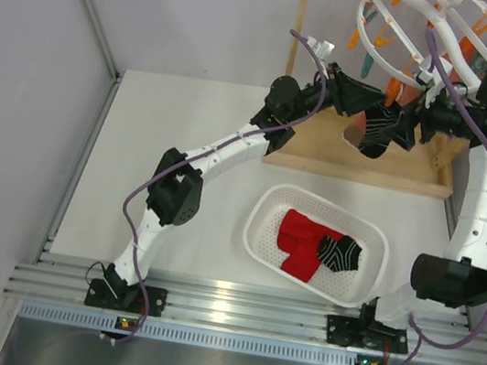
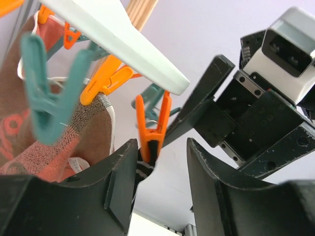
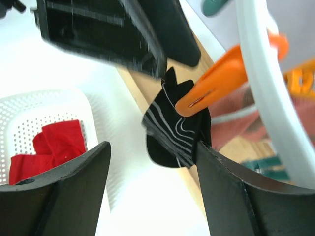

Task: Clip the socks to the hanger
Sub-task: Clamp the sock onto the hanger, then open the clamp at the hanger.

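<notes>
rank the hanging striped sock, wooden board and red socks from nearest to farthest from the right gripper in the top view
1. hanging striped sock, at the right gripper
2. wooden board, on the table beneath
3. red socks, in the basket toward the bases

The whole tabletop (image 1: 189,118) is viewed from high overhead, at its near edge. The left wrist view is aimed upward, close beneath the hanger (image 2: 123,34); the right wrist view is aimed downward. The orange clip (image 2: 152,130) gripping a striped sock (image 3: 172,132) is shared by both.
</notes>
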`<state>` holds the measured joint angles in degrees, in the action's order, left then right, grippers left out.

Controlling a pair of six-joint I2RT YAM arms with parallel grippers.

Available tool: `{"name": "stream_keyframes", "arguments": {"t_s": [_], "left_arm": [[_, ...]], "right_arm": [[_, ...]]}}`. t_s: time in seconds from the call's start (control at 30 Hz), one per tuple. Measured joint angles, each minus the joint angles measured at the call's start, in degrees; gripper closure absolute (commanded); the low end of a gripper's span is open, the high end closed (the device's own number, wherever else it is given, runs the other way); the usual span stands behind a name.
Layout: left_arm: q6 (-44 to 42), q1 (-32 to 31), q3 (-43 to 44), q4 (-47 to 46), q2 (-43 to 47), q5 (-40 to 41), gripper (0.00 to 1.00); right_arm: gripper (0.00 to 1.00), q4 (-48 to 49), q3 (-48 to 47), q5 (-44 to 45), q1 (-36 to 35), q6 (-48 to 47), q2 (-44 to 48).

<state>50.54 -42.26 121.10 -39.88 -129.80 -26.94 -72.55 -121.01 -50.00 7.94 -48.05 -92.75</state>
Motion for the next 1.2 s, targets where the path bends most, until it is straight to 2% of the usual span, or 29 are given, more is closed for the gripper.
{"name": "stream_keyframes", "arguments": {"t_s": [0.37,0.6,0.77,0.9,1.0,1.2], "left_arm": [[-0.98,1.62,-4.42,0.63,2.16,-0.26,0.47],[-1.66,2.49,-8.26,1.38,5.55,-0.94,0.47],[-2.67,2.8,-11.17,1.46,8.52,-1.66,0.47],[-2.95,2.86,-11.8,1.44,9.7,-2.23,0.47],[-2.95,2.86,-11.82,1.44,9.84,-2.21,0.47],[-2.95,2.89,-11.82,1.53,9.84,-2.19,0.47]], "right_arm": [[0.32,3.02,21.29,-0.98,9.84,1.79,16.0],[0.32,7.3,23.74,-2.89,17.66,5.4,20.0],[0.08,10.1,22.93,0.02,19.65,10.38,20.72],[0.03,13.57,23.93,3.26,19.71,14.27,21.75],[0.02,17.44,25.42,4.35,19.71,18.69,22.47],[0.0,21.09,22.25,6.8,19.71,25.81,18.36]]}}
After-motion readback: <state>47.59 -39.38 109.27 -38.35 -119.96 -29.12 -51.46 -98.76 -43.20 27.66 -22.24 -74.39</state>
